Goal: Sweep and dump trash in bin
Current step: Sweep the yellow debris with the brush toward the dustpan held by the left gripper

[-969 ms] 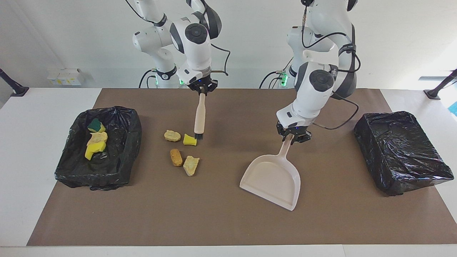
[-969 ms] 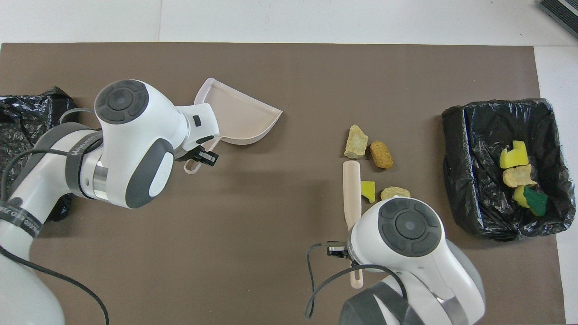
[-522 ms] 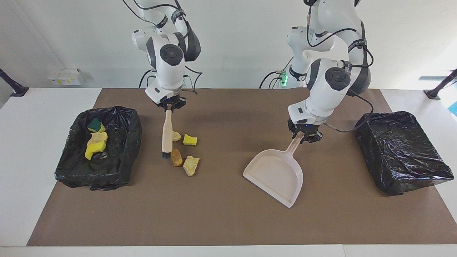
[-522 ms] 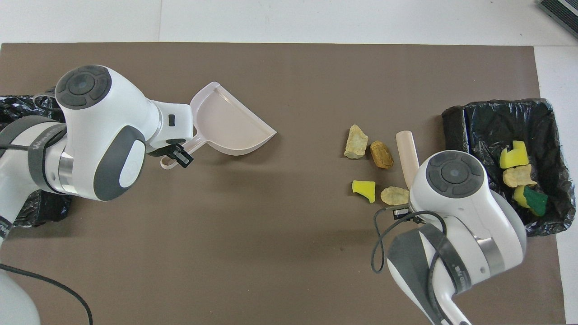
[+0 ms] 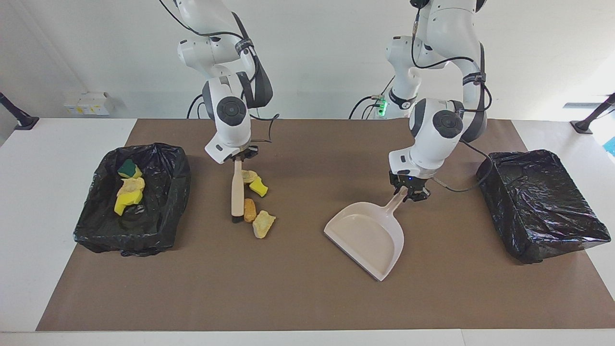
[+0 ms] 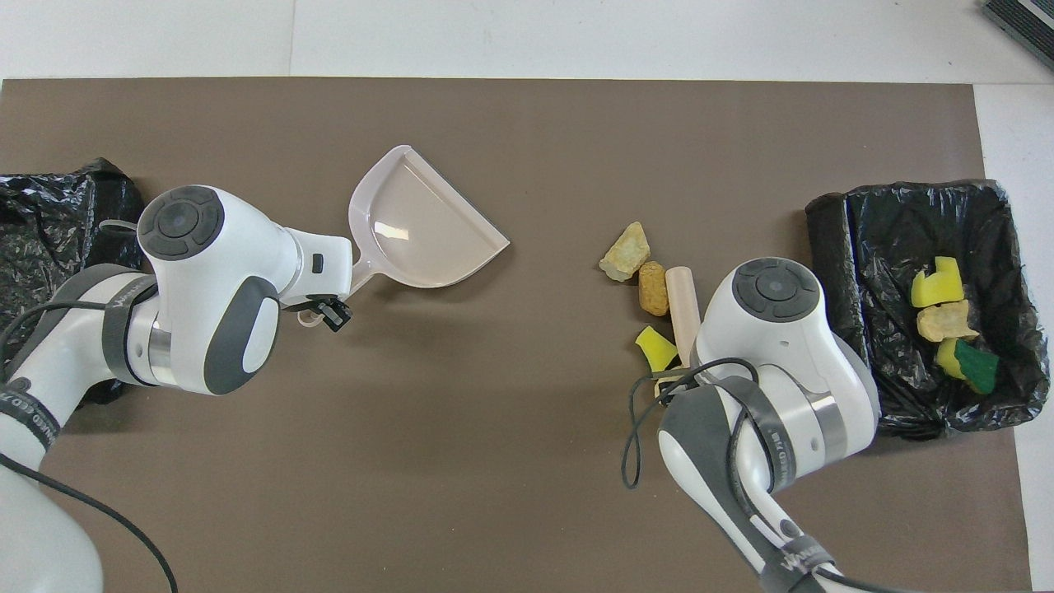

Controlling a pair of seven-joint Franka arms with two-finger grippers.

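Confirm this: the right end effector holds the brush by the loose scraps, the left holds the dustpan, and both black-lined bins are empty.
Not quite. The facing view shows scraps already lying in the bin at the right arm's end; only the other bin shows none. The right end effector does hold the brush, the left end effector the dustpan.

Both arms (image 5: 435,72) are glossy white with rounded, swollen shells and dark grey bands at the joints. Each wrist housing carries a round dark grey cap (image 5: 231,107) ringed with small dimples, and a silver metal ring (image 6: 827,422) shows where two segments meet. A grey strap with pale lettering (image 6: 25,403) wraps each forearm, pinning a thin black cable (image 5: 468,180) that loops loosely from the wrist. The grippers are small, black and angular, each mounted under a white block with a dark button. Green lights (image 5: 382,106) glow at the base.
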